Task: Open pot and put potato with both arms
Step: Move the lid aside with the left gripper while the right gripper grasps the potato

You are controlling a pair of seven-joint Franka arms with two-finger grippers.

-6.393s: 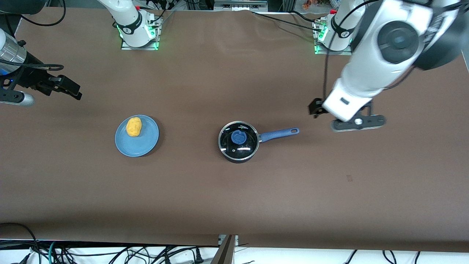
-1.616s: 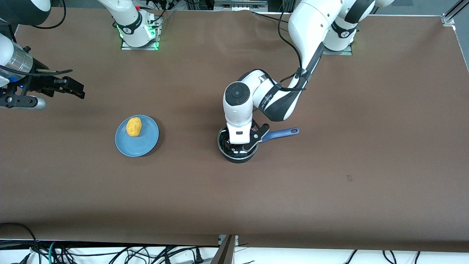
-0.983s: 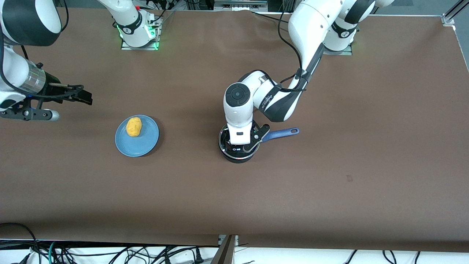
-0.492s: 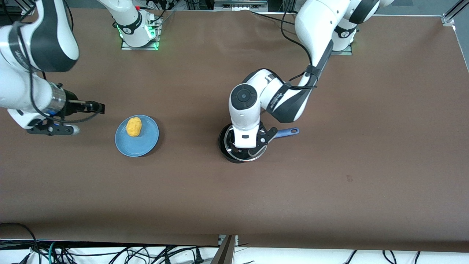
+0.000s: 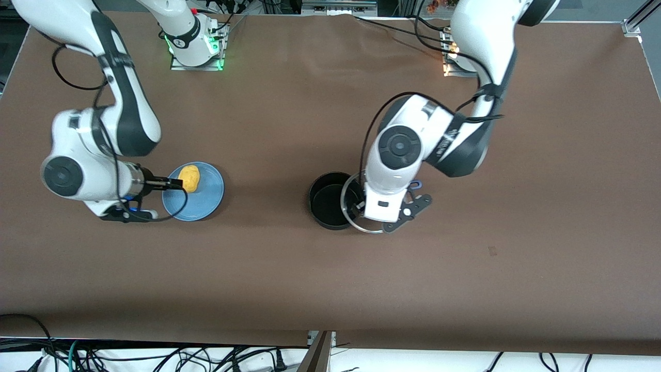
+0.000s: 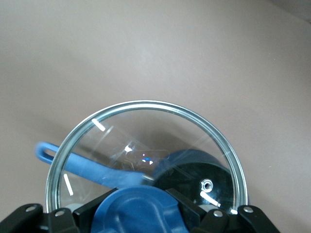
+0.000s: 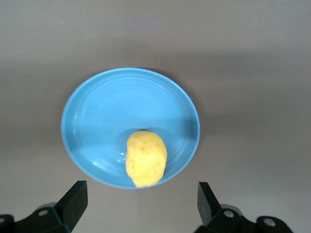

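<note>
The black pot (image 5: 328,206) stands uncovered at mid-table; only the tip of its blue handle (image 5: 416,183) shows past the left arm. My left gripper (image 5: 367,206) is shut on the blue knob (image 6: 141,213) of the glass lid (image 5: 351,221). It holds the lid in the air over the pot's handle side. Through the glass in the left wrist view I see the pot (image 6: 199,177) and its handle (image 6: 87,167). The yellow potato (image 5: 189,177) lies on the blue plate (image 5: 202,200). My right gripper (image 5: 173,184) is open and empty over the plate's edge, beside the potato (image 7: 146,158), with its fingers (image 7: 77,199) apart.
The two arm bases (image 5: 196,49) stand at the table edge farthest from the front camera. Cables (image 5: 155,356) hang below the table edge nearest the front camera. The brown table (image 5: 289,279) is bare nearer the front camera.
My left gripper has lifted the lid off the pot and carried it toward the left arm's end. My right arm has swung in from the table's end to the plate.
</note>
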